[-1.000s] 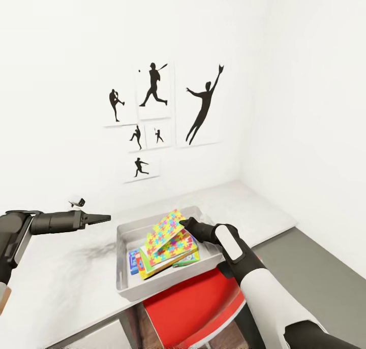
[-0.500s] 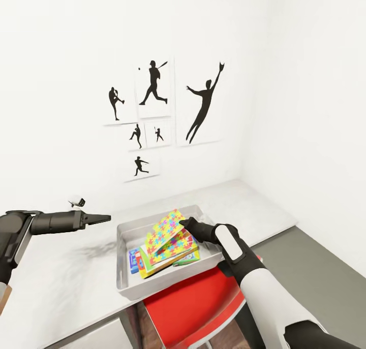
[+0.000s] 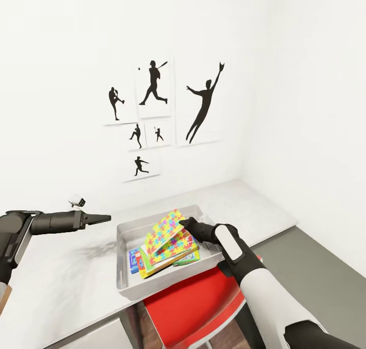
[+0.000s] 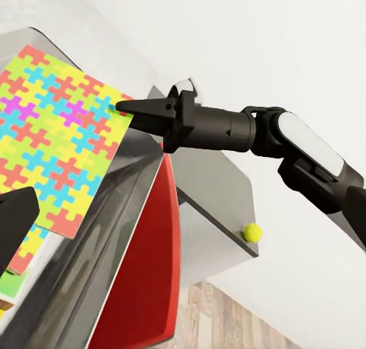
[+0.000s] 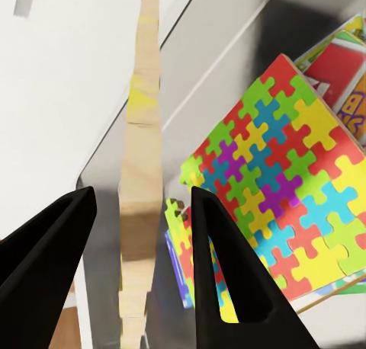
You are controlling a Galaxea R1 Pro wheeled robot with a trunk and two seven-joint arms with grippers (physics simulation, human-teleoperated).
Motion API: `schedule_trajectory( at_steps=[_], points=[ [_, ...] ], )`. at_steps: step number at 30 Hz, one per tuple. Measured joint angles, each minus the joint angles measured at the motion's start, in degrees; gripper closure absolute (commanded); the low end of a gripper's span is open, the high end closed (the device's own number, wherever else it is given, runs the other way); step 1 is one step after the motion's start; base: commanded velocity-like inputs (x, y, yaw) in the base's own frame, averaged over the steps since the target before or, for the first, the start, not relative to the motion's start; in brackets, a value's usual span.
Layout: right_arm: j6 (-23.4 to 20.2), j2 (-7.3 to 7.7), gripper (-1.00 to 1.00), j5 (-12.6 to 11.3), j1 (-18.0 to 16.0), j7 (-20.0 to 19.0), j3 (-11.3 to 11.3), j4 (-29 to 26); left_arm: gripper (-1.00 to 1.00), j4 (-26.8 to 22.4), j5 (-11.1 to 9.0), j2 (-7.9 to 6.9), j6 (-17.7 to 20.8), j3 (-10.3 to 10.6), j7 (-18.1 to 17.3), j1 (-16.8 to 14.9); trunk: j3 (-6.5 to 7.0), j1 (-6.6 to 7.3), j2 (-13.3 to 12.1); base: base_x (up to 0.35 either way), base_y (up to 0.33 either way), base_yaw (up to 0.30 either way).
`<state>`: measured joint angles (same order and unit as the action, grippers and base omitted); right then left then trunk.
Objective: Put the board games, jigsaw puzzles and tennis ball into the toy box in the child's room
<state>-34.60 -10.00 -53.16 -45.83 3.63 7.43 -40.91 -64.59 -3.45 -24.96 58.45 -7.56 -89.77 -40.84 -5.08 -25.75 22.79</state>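
My right gripper (image 3: 184, 222) has its jaws spread around the tilted jigsaw puzzle's (image 3: 166, 229) edge, over the toy box (image 3: 127, 280) at 6 o'clock on the desk (image 3: 254, 207). Left gripper (image 3: 104, 218) jaws look wide open, empty. Games seem boxed; the tennis ball (image 4: 252, 232) remains outside.
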Motion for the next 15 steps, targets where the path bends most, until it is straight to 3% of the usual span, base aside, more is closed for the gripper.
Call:
schedule_trajectory(
  at_steps=[4,5,15],
  points=[
    [0.0,0.00,1.00,0.1,0.0,0.0,0.0,0.0,-1.00,0.0,0.0,0.00,0.0,0.0,0.0,0.0,0.00,0.00,0.0,0.000,0.000,0.000],
    [0.0,0.00,-1.00,0.1,0.0,0.0,0.0,0.0,-1.00,0.0,0.0,-0.01,0.0,0.0,0.0,0.0,0.00,0.00,0.0,0.000,0.000,0.000],
    [0.0,0.00,-1.00,0.1,0.0,0.0,0.0,0.2,-1.00,0.0,0.0,-0.04,0.0,0.0,0.0,0.0,0.00,0.00,0.0,0.000,0.000,0.000]
  ],
)
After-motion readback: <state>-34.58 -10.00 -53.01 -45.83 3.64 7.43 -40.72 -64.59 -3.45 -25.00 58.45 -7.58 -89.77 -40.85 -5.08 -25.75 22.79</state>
